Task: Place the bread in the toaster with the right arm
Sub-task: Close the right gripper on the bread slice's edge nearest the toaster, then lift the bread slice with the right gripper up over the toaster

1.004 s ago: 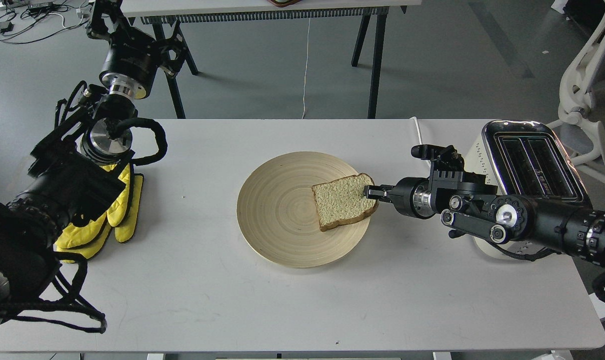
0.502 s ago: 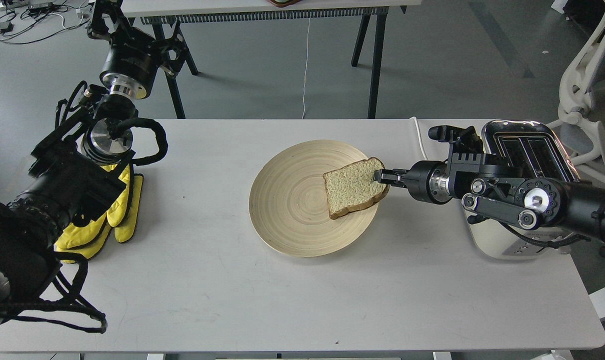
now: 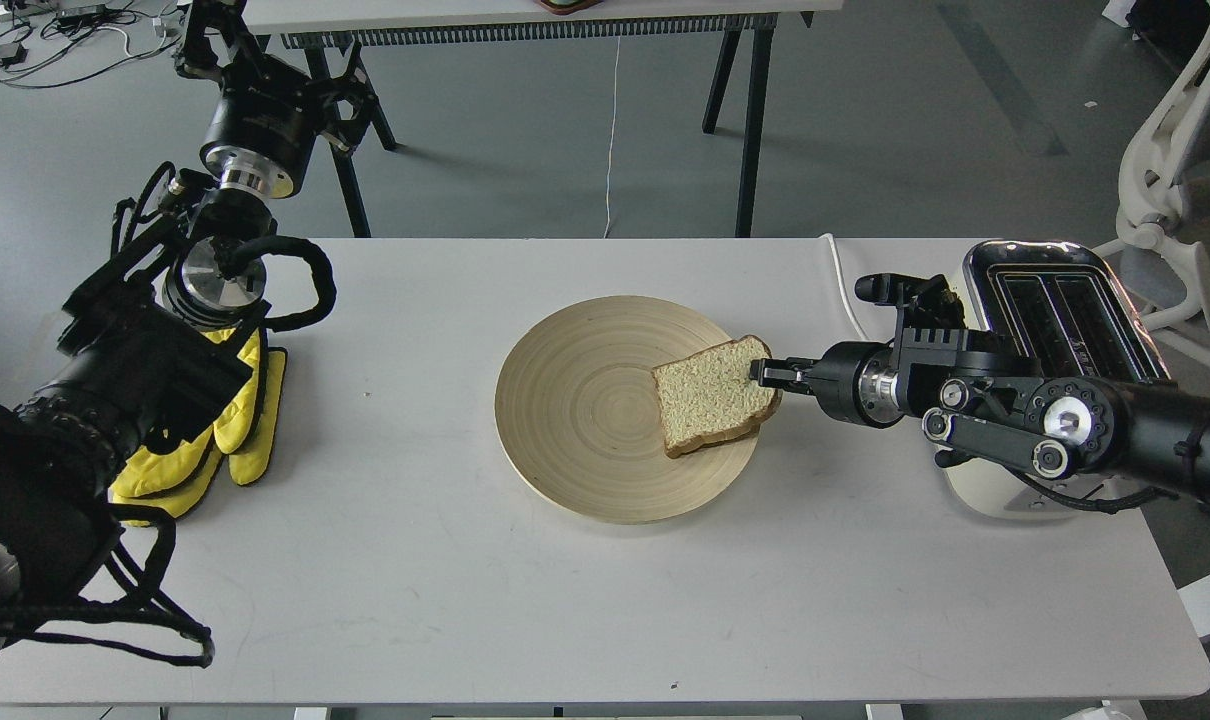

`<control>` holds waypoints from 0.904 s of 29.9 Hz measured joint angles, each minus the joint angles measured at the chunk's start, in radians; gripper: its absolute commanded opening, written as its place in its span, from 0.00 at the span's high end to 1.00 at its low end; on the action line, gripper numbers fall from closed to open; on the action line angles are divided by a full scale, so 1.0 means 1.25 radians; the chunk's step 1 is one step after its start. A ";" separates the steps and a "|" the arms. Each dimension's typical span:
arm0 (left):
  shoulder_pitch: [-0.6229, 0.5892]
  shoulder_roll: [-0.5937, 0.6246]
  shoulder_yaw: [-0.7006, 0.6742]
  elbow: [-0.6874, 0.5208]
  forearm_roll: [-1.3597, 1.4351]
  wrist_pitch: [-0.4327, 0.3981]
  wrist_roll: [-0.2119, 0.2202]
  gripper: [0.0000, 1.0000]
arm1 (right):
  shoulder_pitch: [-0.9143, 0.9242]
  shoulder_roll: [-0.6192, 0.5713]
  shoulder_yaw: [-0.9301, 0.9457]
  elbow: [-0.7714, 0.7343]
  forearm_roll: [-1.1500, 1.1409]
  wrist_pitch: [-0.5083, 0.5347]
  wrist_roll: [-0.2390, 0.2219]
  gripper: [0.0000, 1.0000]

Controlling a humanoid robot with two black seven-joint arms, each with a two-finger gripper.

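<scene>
The bread (image 3: 713, 397), a pale speckled slice with a brown crust, lies on the right part of a round wooden plate (image 3: 575, 410). My right gripper (image 3: 765, 374) reaches in from the right, slanting down toward the table, and its slim fingers are closed on the slice's right edge at the plate's rim. The cream-white toaster (image 3: 1060, 310) with its chrome two-slot top stands at the table's right end, partly behind my right arm. My left gripper (image 3: 203, 35) is raised at the far left, dark and seen from the side, its open fingers pointing to the back.
Yellow gloves (image 3: 227, 420) lie on the table at the left, under my left arm. The toaster's white cord (image 3: 843, 285) runs off the back edge. A second table's legs (image 3: 750, 130) stand behind. A white chair (image 3: 1165, 170) is at the far right.
My right gripper, holding the bread's edge, moved right and away, then came back slightly. The plate shifted right together with the bread. The left arm has not moved.
</scene>
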 measured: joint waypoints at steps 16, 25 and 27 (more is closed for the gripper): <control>0.000 0.000 0.000 0.000 0.000 0.000 0.000 0.00 | 0.093 -0.081 0.014 0.070 0.008 0.004 -0.004 1.00; 0.001 0.000 0.000 0.000 -0.001 0.000 -0.001 0.00 | 0.278 -0.286 0.004 0.209 0.011 0.053 -0.054 1.00; 0.001 0.000 0.000 0.000 -0.001 0.000 -0.001 0.00 | 0.321 -0.336 0.001 0.231 0.004 0.076 -0.070 1.00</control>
